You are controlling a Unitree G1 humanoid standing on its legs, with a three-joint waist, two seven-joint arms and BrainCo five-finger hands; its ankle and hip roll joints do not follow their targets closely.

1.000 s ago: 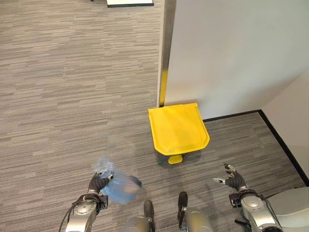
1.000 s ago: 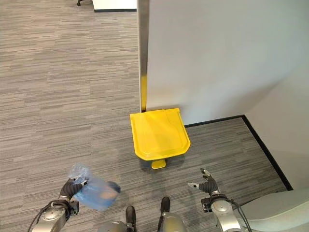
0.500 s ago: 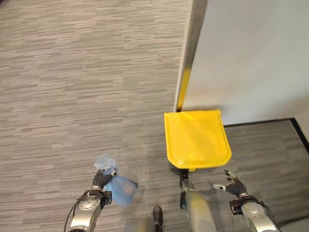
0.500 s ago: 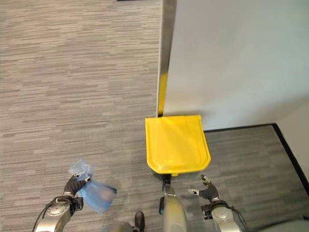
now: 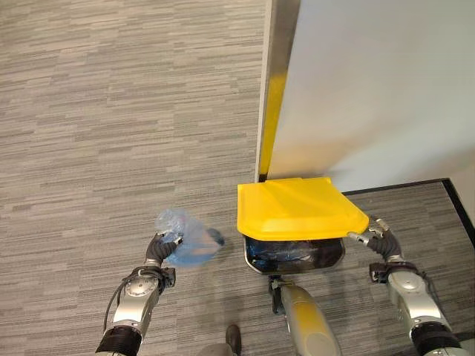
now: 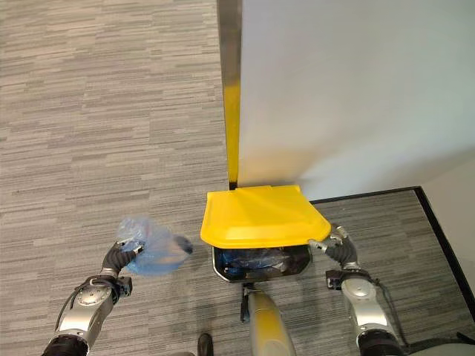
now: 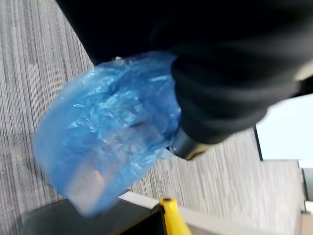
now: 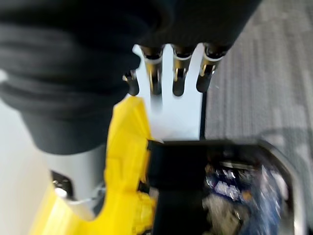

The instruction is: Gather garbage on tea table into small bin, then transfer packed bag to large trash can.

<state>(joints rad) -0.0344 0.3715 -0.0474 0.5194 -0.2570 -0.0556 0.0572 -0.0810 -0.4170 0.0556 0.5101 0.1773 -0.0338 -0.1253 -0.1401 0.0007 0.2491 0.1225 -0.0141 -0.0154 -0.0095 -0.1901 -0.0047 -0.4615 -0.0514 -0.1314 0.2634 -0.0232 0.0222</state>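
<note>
Beside the open large trash can [image 5: 293, 256], the left robot hand [image 5: 159, 249] grips the soft, light blue bag [image 5: 185, 239] by its bunched neck, the best hold; the right robot hand [image 5: 380, 239], fingers straight, hovers by the raised yellow lid [image 5: 297, 211].

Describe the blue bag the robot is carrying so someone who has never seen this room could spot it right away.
Start at the pale partition wall and the large trash can at its foot, its yellow lid raised. Beside the can, above the grey carpet, the left hand grips the blue plastic bag by its gathered top. It is the see-through, crinkled blue bundle outside the can.
</note>
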